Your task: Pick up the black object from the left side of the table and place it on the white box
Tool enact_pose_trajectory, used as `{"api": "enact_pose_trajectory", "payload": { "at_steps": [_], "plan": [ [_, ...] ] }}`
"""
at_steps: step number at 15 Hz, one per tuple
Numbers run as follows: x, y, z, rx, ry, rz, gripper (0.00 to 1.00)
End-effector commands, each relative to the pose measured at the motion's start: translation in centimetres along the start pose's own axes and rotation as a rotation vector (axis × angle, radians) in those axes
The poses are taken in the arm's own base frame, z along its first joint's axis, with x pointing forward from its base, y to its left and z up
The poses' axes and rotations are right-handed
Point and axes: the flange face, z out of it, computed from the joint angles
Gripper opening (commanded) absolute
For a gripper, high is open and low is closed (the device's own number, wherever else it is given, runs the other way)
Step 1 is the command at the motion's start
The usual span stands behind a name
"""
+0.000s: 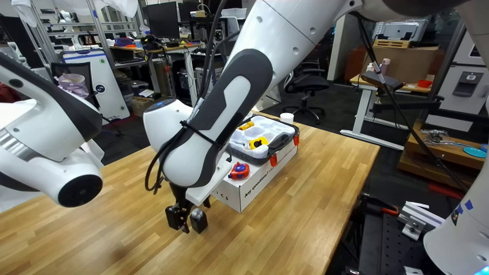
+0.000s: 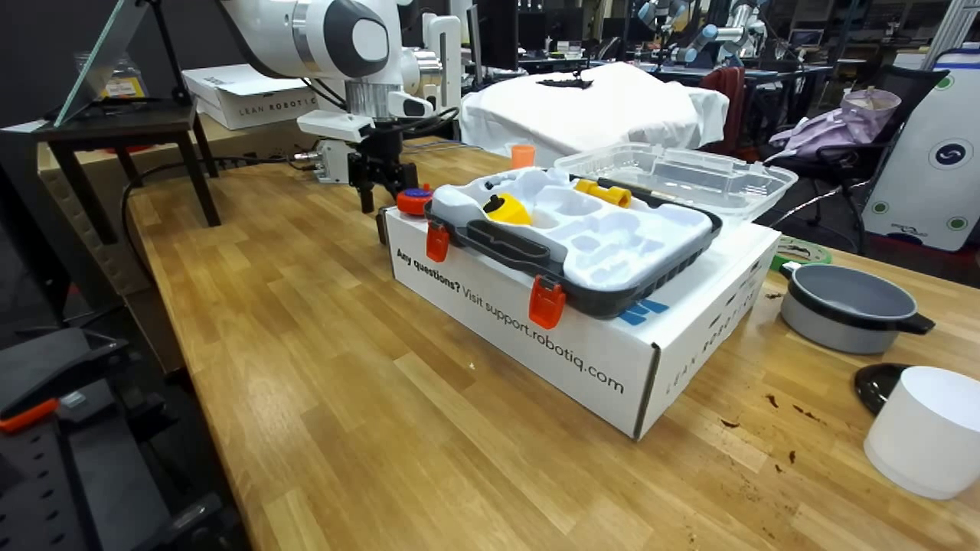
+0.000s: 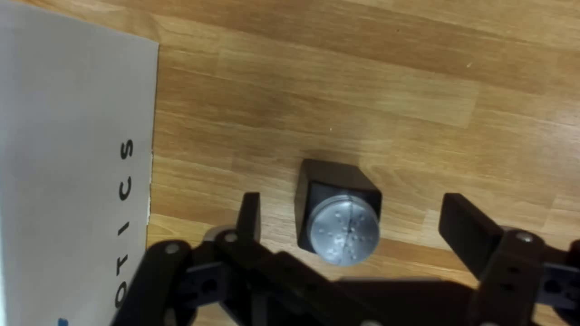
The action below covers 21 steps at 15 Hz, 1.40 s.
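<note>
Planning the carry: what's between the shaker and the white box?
In the wrist view, one finger of the gripper and a strip of table show between shaker and white box.

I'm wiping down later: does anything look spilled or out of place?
Yes: in an exterior view, brown specks are scattered on the table between the white box and the white cup. They stand out as irregular against the wood, like spilled crumbs; what they are, I can't tell.

Your black object (image 3: 337,213) stands upright on the wood-plank table (image 2: 306,344), square-sided, dotted round silver top, near one end of the white box (image 2: 551,348) but apart from it; your box lies flat, black lettering on its sides
</note>
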Motion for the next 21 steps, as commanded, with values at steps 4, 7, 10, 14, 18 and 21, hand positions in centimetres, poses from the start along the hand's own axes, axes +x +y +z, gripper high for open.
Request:
{"api": "enact_pose_trajectory", "payload": {
  "at_steps": [4, 7, 10, 14, 18, 21],
  "plan": [
    [0.24, 0.91, -0.08, 0.018, -0.020, 0.070, 1.00],
    [0.14, 0.70, 0.00, 0.024, -0.025, 0.075, 1.00],
    [0.05, 0.67, 0.11, 0.019, -0.029, 0.076, 1.00],
    [0.03, 0.67, 0.21, 0.024, -0.030, 0.080, 0.58],
    [0.03, 0.64, 0.04, 0.019, -0.027, 0.075, 0.30],
    [-0.09, 0.69, -0.24, 0.005, -0.022, 0.067, 0.14]
  ]
}}
